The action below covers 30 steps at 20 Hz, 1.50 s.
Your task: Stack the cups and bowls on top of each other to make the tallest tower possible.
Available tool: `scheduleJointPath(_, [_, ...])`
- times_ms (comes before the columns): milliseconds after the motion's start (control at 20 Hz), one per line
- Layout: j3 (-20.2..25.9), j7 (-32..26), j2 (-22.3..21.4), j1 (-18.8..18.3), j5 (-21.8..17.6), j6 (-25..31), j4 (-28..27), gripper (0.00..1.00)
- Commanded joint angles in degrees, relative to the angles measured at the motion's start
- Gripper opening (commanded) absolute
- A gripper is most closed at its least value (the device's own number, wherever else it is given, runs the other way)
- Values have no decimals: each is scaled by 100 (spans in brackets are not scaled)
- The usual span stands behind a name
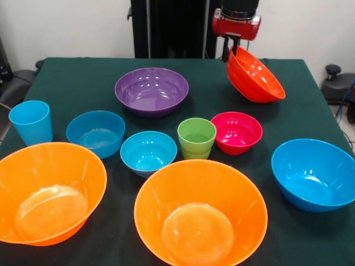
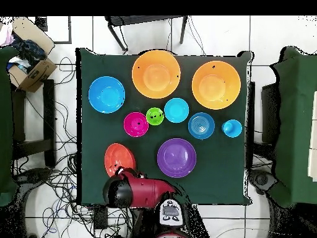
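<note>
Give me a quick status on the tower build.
Pincer shut on glossy red-orange plastic bowl, tilted, lifted at rim. No tower started; other bowls and cups sit apart. Nothing in the way.

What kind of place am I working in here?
Probably a robotics lab, not a kitchen. The table wears a dark green cloth, loose cables trail over the tiled floor around it, and a cardboard box sits to one side. The gripper holds the red-orange bowl tilted.

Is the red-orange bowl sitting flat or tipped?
Tipped. The red-orange bowl hangs tilted from the gripper by its rim, opening facing up and to one side.
</note>
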Motion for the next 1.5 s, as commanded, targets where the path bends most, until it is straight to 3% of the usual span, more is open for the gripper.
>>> scheduleJointPath(50, [678, 453, -182, -95, 202, 799, -525, 0])
scheduleJointPath(800, [966, 187, -707, -295, 182, 1869, -986, 0])
scheduleJointPath(1100, [1193, -30, -746, -536, 183, 2406, -1377, 0])
scheduleJointPath(1500, [1200, -187, -495, -604, -59, 2946, -2365, 0])
